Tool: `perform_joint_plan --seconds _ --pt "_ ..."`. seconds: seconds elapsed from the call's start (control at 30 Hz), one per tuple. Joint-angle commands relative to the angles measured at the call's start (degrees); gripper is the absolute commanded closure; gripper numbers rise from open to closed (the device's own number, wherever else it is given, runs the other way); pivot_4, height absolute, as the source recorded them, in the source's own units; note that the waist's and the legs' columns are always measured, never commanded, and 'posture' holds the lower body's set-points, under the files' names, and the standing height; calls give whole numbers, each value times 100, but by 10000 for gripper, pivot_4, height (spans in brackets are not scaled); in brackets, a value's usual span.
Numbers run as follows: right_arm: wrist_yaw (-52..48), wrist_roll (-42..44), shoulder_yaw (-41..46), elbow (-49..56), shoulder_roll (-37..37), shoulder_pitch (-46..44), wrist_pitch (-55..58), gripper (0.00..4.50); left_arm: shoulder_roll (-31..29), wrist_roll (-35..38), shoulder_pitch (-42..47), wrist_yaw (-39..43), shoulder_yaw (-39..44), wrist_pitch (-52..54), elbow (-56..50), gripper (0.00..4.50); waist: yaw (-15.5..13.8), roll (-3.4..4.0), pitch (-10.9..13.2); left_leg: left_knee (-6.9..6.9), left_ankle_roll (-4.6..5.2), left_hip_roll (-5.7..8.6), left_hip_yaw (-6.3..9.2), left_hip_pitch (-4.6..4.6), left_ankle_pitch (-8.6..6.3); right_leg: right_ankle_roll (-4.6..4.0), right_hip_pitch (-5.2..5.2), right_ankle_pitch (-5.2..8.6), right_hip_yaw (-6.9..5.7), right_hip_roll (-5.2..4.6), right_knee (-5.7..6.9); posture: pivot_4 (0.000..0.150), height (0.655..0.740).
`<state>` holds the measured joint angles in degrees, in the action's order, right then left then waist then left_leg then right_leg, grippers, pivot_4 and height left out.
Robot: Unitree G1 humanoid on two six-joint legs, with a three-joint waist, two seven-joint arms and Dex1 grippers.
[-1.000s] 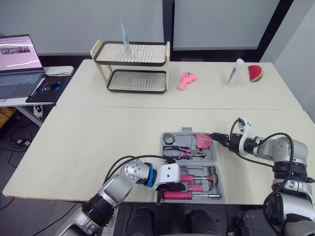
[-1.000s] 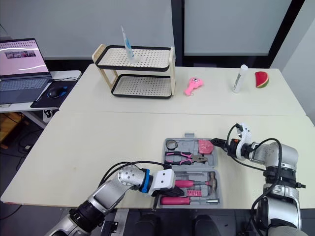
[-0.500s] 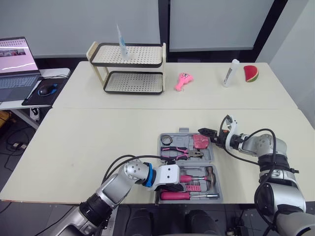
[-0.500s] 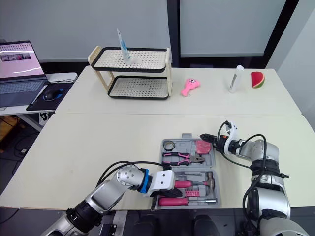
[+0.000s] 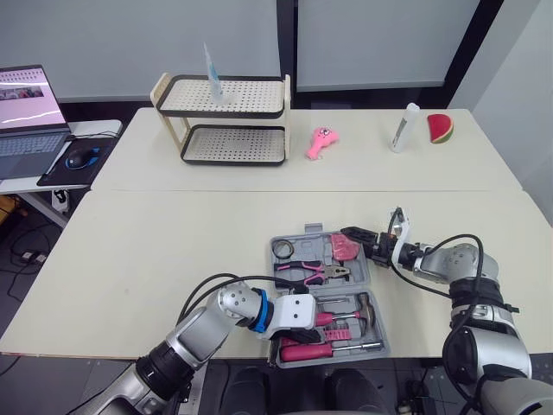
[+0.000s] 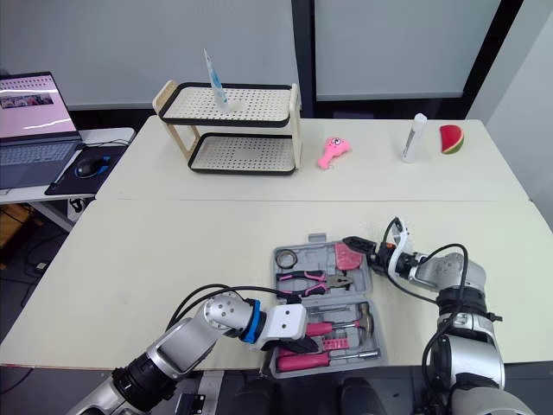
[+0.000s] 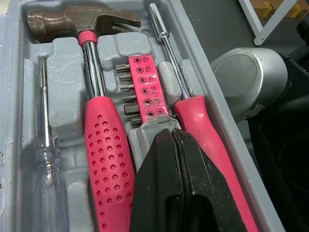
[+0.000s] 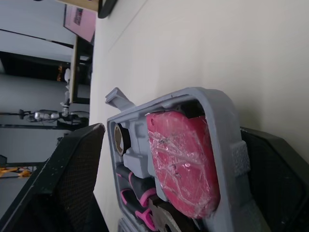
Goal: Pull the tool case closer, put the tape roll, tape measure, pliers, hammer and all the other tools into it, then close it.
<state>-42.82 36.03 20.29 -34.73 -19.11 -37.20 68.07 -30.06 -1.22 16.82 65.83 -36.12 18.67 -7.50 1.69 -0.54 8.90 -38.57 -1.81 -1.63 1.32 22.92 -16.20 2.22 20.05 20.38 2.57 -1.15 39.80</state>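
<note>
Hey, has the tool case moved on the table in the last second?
Yes. Against the table seam, the tool case has turned: its far end, with the tape roll, has swung toward the robot's left.

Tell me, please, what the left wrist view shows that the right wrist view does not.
Left wrist view, not the right: the pink-handled steel hammer, pink strip of bits, pink-handled long screwdriver, clear-handled small screwdriver, and the left gripper with jaws shut. Right wrist view, not the left: the pink rounded tape measure, small tape roll, the pliers' black-and-pink handles, cream tabletop, and the right gripper with jaws open. Both: the grey moulded plastic tool case.
</note>
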Motion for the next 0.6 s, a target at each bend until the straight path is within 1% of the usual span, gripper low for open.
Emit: perform_joint_plan --seconds 0.03,0.2,0.37,0.53,0.6 --pt "-111 382 166 291 54 -215 117 406 -115 -291 -120 18 -286 198 220 45000 -1 0 0 0 0 0 0 0 0 0 0 0 0 0 0 1500 7400" --pt "-125 558 186 567 -56 -256 319 406 -59 -158 -173 -102 -129 230 101 45000 0 1 1 0 0 1 0 0 0 0 0 0 1 -1 -1 1500 7400" --pt "-71 825 220 1049 -173 -170 782 406 28 452 -341 -136 374 470 -318 45000 -1 3 3 2 0 1 -1 6 0 0 5 0 3 -1 0 1500 7400" --pt "-2 1073 242 1448 -265 -97 1147 406 -195 954 -537 -52 772 810 -938 45000 0 5 9 3 0 -1 2 12 0 0 13 0 5 -2 2 1500 7400" --pt "38 1164 254 1627 -295 -51 1306 406 -415 1236 -607 34 1004 1032 -1261 45000 -4 3 10 3 0 1 2 13 0 0 13 0 6 -2 0 1500 7400"
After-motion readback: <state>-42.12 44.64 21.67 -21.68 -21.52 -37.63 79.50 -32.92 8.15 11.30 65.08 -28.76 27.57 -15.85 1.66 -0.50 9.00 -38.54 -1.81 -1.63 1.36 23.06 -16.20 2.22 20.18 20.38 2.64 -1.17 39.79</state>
